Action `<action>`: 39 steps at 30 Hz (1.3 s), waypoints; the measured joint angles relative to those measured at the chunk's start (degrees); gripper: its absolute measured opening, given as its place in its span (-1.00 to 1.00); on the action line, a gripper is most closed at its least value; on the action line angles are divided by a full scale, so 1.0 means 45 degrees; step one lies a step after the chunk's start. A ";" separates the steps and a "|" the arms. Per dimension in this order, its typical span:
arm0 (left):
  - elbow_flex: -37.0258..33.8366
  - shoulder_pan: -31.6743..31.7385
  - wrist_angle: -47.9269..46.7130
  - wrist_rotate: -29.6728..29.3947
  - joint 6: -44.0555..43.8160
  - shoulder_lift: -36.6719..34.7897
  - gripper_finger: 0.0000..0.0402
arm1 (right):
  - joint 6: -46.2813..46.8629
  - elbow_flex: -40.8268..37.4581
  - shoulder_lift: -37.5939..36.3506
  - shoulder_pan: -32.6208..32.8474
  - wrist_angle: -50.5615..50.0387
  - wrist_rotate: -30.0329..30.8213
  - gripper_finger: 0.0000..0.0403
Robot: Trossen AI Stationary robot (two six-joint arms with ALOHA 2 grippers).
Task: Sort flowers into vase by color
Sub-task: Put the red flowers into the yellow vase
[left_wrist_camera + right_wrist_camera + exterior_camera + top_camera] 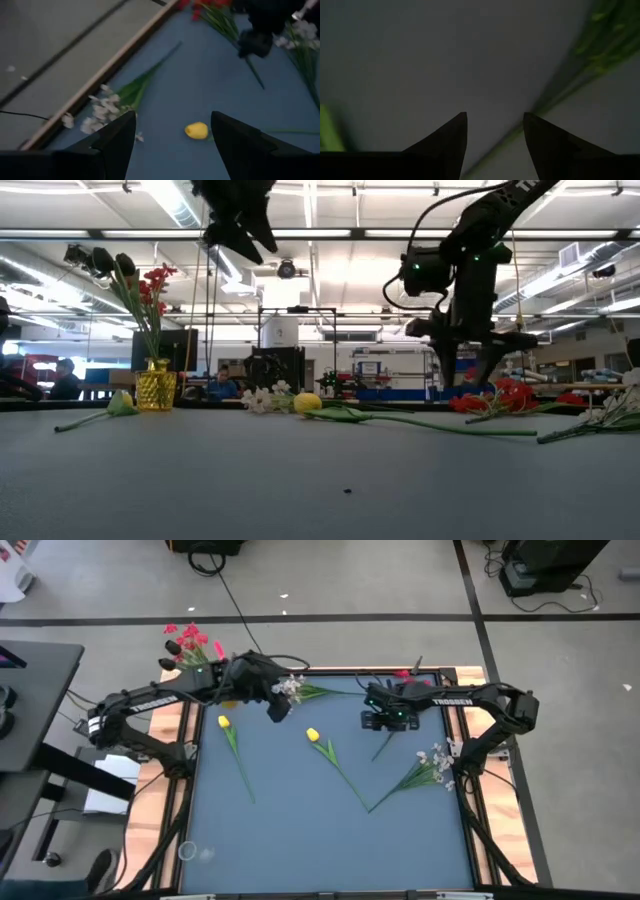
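Note:
Loose flowers lie flat on the blue table top. Two are yellow tulips [222, 722] [313, 735]. One white spray [290, 688] lies near the far edge and another [435, 762] at the right. Red flowers [500, 395] lie at the far right. A yellow vase [155, 388] at the far left corner holds red flowers [188, 640]. My left gripper [172, 117] hangs open in the air over the far white spray [102, 107] and a tulip head [196, 131]. My right gripper [495, 117] points down, open, above a green stem [545, 102], clear of it.
A wooden frame [165, 735] borders the table top. The middle of the blue surface [320, 840] holds the flowers' long stems. Beyond the far edge, people [65, 375] sit in the room. A dark desk [30, 690] stands to the left.

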 joint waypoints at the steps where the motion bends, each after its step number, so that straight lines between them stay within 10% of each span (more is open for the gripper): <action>1: -0.0005 0.0027 -0.0012 0.0097 -0.0002 0.0122 0.32 | -0.0001 0.0000 0.0000 -0.0043 -0.0185 0.0108 0.00; 15: -0.5625 0.0226 0.3793 0.2434 -0.2198 -0.0255 0.32 | 0.0302 -0.1185 -0.0005 -0.0221 -0.1389 0.0492 0.00; 39: -0.9564 -0.0919 0.7855 0.2745 -0.5358 -0.0351 0.32 | 0.0145 -0.1602 -0.0036 -0.1751 -0.0236 -0.0682 0.00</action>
